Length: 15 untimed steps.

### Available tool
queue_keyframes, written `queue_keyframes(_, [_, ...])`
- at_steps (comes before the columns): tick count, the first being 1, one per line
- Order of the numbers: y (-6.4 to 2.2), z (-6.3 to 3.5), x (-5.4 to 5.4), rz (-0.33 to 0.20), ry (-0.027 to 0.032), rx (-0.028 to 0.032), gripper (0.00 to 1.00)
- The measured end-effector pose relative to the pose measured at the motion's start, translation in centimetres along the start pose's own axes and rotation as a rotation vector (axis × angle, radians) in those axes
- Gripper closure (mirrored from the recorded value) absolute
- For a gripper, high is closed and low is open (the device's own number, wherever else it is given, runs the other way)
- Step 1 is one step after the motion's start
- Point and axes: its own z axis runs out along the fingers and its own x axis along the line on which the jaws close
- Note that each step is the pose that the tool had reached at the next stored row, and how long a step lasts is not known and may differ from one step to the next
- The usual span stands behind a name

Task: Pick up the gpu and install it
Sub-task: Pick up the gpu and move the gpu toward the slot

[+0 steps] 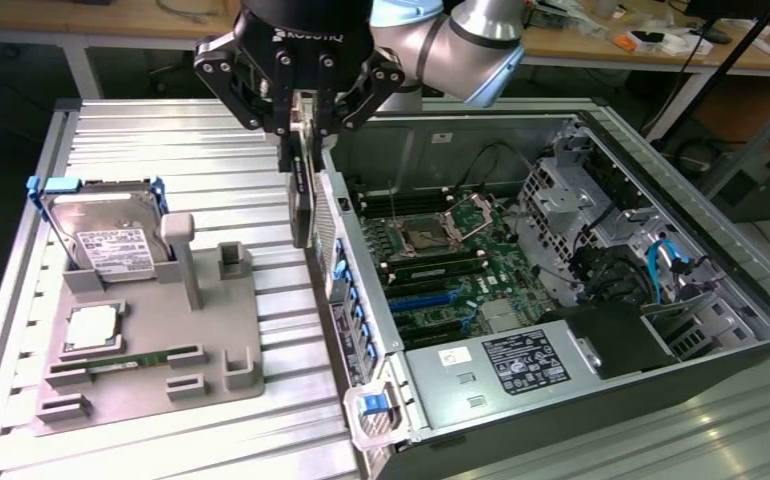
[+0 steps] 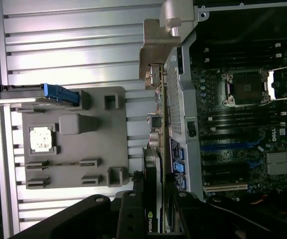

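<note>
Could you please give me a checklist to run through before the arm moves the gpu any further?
1. Grip: gripper opening on the gpu, card hanging upright: not ok.
2. Gpu lifted clear of the gray holder: ok.
3. Gpu over the motherboard: not ok, it hangs just outside the case wall.
4. Blue slots free: ok, they look empty.
5. How firmly the card sits in the grip: cannot tell.
</note>
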Motion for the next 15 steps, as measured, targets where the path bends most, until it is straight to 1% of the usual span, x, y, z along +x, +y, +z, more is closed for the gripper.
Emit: queue_keyframes(15, [0.11,0.02,-1.4,0.000,0.0000,0.0000,0.73])
